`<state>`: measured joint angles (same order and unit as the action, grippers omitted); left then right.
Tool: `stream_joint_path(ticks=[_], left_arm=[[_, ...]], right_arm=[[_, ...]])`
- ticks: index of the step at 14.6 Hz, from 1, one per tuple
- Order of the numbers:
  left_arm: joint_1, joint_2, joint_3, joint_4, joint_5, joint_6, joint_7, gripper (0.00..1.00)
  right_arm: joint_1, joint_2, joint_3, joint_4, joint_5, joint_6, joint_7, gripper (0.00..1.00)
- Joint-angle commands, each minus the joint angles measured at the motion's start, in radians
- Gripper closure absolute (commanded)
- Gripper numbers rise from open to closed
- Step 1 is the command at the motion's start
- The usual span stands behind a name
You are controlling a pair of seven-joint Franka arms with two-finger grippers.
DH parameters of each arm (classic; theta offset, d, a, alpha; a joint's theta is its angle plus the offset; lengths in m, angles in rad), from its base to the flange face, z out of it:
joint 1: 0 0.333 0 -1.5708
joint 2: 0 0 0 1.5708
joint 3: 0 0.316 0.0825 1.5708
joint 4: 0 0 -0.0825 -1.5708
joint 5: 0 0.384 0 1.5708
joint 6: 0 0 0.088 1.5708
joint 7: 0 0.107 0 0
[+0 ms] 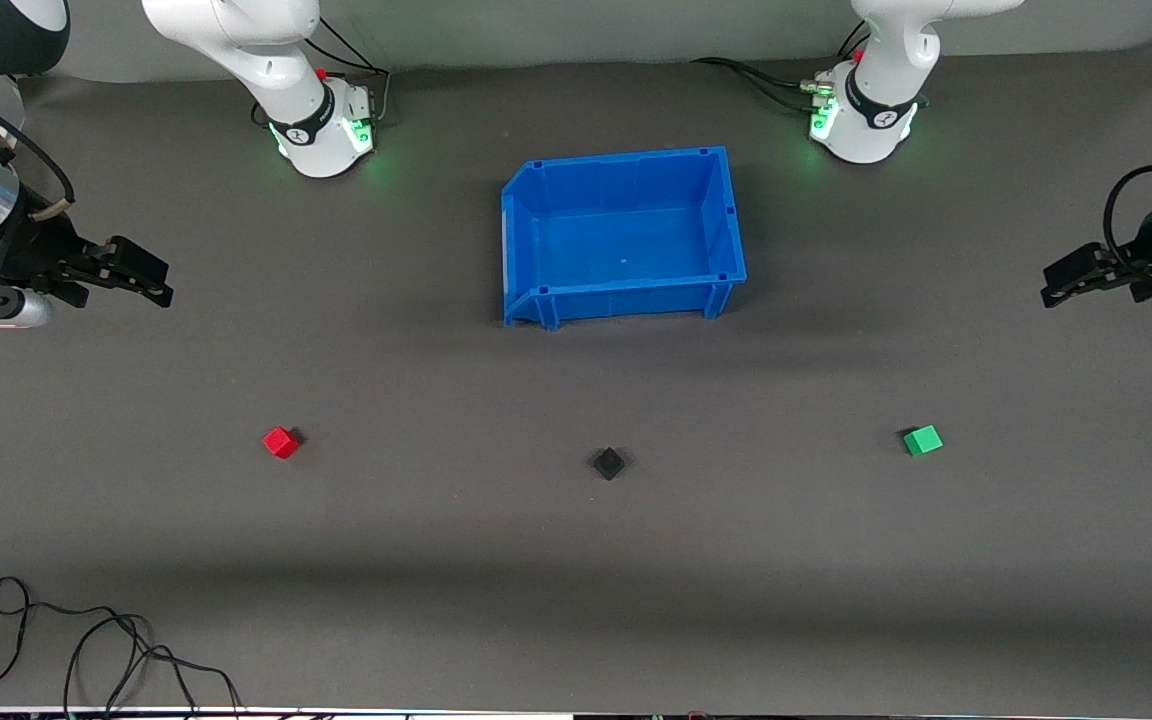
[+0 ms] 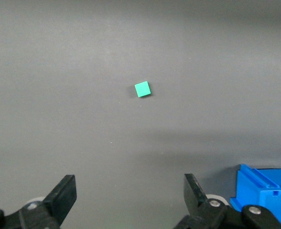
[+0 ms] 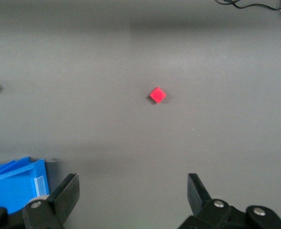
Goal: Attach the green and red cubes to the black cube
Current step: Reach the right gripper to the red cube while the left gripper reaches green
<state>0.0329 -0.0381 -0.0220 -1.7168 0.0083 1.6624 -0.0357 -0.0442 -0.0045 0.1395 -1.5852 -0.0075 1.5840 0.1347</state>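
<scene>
A matte grey mat is covering the tabletop [image 1: 576, 620], and a glossy blue plastic bin [image 1: 624, 236] is sitting on it midway between the two arm bases, a rectangular open-topped tub with ribbed walls and nothing inside. The three cubes are lying in a loose row nearer to the front camera than the bin, all well apart from one another. The black cube [image 1: 609, 462], small, plain and dull-surfaced, is resting almost straight out from the bin's lower wall, turned so a corner is pointing toward the camera. The red cube [image 1: 281, 441], smooth and bright, is lying off toward the right arm's end of the tabletop from the bin, also turned corner-on. The green cube [image 1: 923, 440], equally small and sharp-edged, is lying off toward the left arm's end from the bin. The left hand [image 1: 1061, 283] is hanging in the air over the bare mat at the left arm's end, level with the bin, its black blocky fingers [image 2: 64, 194] spread wide and holding nothing. The right hand [image 1: 148, 282] is hovering over the mat at the right arm's end, also level with the bin, its fingers [image 3: 69, 193] likewise spread apart and empty. A thin black cable [image 1: 86, 640] is lying in loose loops at the camera-side edge, much nearer to the camera than the bin.
</scene>
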Motion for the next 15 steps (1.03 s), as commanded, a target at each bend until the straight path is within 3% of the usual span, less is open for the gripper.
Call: stream_joint_path(ticks=[1, 7, 15], left_arm=[[0.002, 0.017, -0.059, 0.067, -0.004, -0.064, -0.056, 0.00], [0.016, 0.012, -0.058, 0.078, -0.019, -0.079, -0.066, 0.00], [0.030, 0.029, -0.055, 0.054, -0.011, -0.058, -0.076, 0.00]], right_arm=[[-0.010, 0.000, 0.009, 0.021, -0.011, -0.026, -0.020, 0.00], [0.006, 0.060, 0.008, 0.082, -0.022, -0.064, -0.024, 0.00], [0.006, 0.066, 0.008, 0.088, -0.022, -0.065, -0.026, 0.00]])
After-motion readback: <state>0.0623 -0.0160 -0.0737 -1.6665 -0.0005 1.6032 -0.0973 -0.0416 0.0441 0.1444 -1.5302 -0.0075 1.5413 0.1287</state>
